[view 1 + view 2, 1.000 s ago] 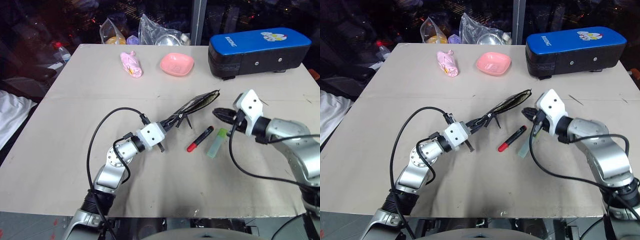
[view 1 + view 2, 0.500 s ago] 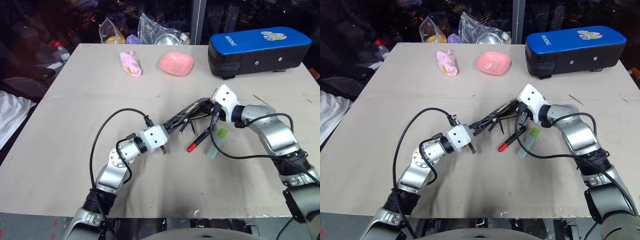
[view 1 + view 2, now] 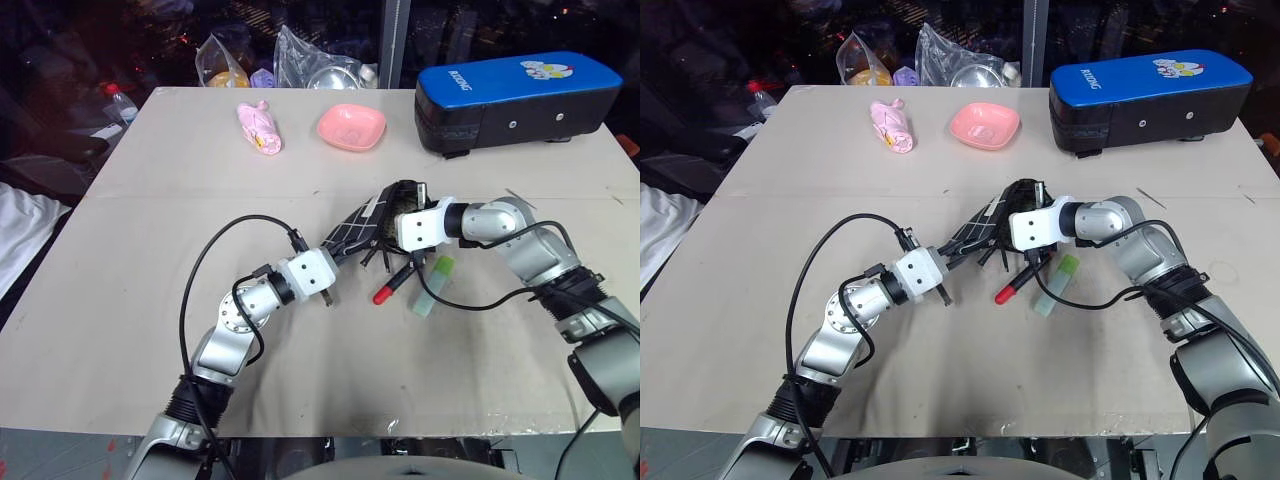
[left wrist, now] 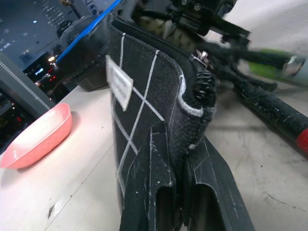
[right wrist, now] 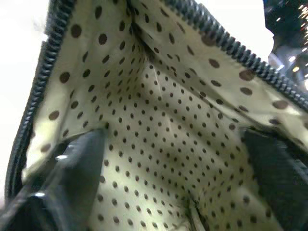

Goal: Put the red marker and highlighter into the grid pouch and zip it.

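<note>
My left gripper (image 4: 185, 192) is clamped on one end of the grid pouch (image 3: 362, 222), holding it up on edge above the table (image 3: 150, 250). My right gripper (image 5: 163, 159) has its fingers spread wide inside the pouch's unzipped mouth, against the cream lining with brown dots. The red marker (image 3: 399, 279) lies on the table just below the pouch, and the highlighter (image 3: 433, 284) lies just beside it, on its right. Both are outside the pouch.

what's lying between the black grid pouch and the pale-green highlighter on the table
The slim black marker with the red cap lies between the black grid pouch and the chunky pale-green highlighter, seen in both eye views.
</note>
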